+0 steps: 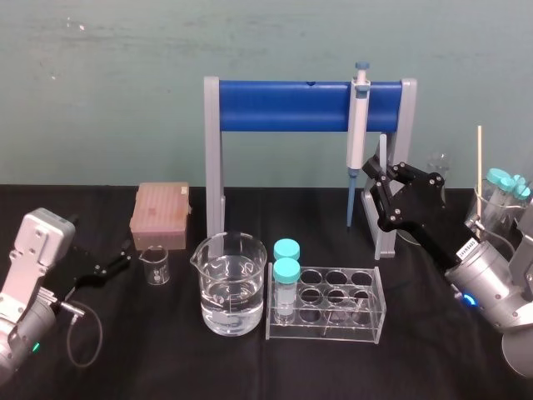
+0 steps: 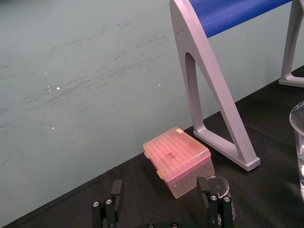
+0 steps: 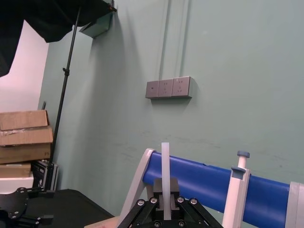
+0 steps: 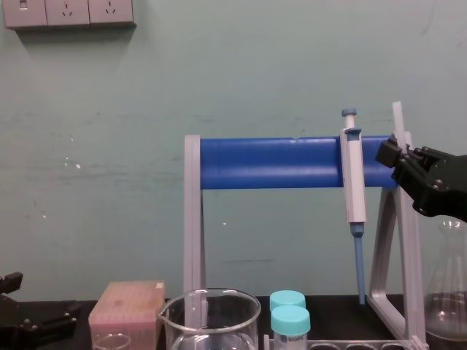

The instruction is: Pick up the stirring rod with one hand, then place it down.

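Pick-up looks done: the right gripper has its jaws clamped on the stirring rod, upright beside the pipette stand. Placing it down is left. The left gripper sits parked, jaws apart, well left of the stand.

Lower end of the stirring rod is hidden within the right hand gripping it.
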